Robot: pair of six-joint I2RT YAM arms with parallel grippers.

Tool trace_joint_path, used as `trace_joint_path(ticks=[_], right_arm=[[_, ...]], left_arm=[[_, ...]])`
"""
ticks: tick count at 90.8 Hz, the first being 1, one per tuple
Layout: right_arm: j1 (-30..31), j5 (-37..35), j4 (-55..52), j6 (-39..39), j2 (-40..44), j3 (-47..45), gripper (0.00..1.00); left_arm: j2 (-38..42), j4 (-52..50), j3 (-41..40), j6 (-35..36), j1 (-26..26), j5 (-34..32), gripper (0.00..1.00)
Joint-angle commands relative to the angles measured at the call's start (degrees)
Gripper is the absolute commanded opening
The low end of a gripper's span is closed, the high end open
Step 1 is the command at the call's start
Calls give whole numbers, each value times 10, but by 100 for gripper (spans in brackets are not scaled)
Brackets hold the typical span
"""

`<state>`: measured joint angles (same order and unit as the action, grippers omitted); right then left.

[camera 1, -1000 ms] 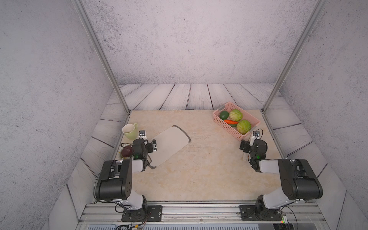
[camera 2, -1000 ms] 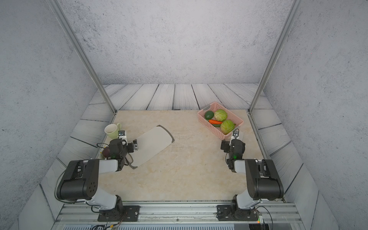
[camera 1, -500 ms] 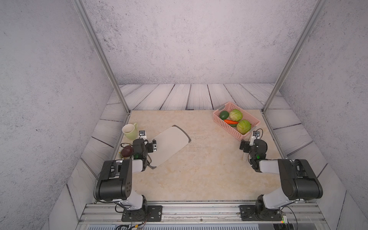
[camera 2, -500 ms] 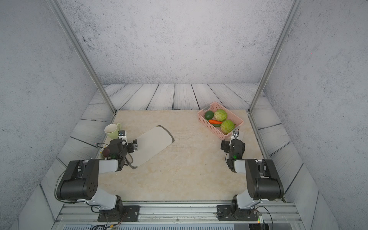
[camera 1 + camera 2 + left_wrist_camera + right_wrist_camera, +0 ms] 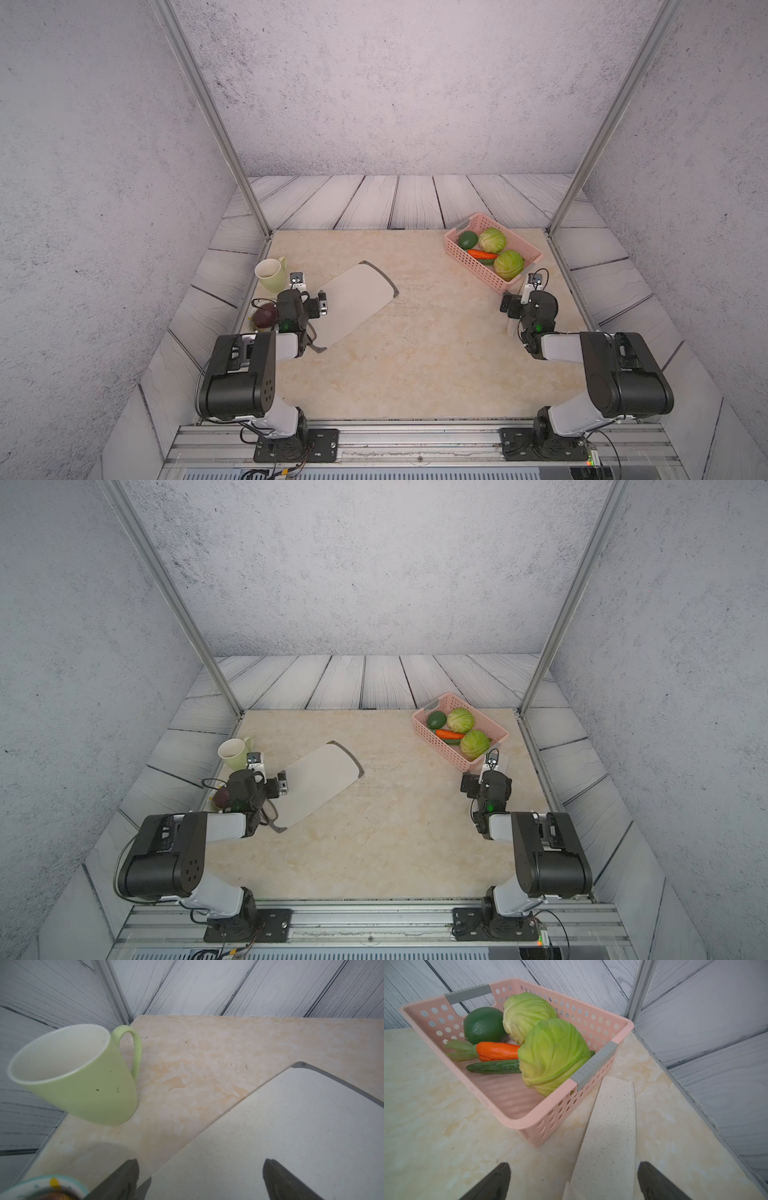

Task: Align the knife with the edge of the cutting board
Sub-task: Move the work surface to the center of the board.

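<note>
Right now, the knife (image 5: 610,1126) lies just beside the pink basket (image 5: 550,1126).

The cutting board (image 5: 291,1136) looks like matt off-white plastic, finely speckled, with smooth grey trim; the knife (image 5: 610,1126) beside the basket (image 5: 529,1124) has a matt, speckled cream blade; the basket is smooth pink plastic, perforated, with ribbed grey grips; the mug (image 5: 89,1095) is glossy green and looks ceramic; the table (image 5: 197,1053) is smooth and marbled, faintly shiny.
</note>
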<state>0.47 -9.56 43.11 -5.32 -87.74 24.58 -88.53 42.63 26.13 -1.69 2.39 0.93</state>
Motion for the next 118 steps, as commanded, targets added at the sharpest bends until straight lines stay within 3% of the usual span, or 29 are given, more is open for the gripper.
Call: trace_joint_path(ticks=[1, 29, 35, 41, 49, 65, 74, 99, 118], right_arm=[[2, -4, -3, 4, 5, 6, 99], [2, -4, -6, 3, 5, 8, 99], [2, -6, 1, 5, 6, 7, 99], [3, -57, -21, -12, 19, 14, 99], [2, -111, -244, -48, 71, 106, 99], [2, -79, -452, -135, 127, 208, 99], [2, -21, -543, -161, 147, 248, 99], [3, 197, -731, -179, 148, 347, 99], [32, 301, -751, -191, 166, 350, 99]], left_arm=[[8, 3, 8, 4, -1, 5, 98], [12, 2, 6, 3, -3, 4, 98], [21, -7, 20, -13, -5, -41, 98], [61, -131, 70, -43, -7, -114, 98], [100, -309, 150, -128, -11, -212, 98], [152, -539, 263, -274, -12, -263, 98], [171, -633, 315, -289, -12, -224, 98], [231, -730, 337, -316, -26, -71, 98], [219, -854, 354, -324, -26, 15, 98]])
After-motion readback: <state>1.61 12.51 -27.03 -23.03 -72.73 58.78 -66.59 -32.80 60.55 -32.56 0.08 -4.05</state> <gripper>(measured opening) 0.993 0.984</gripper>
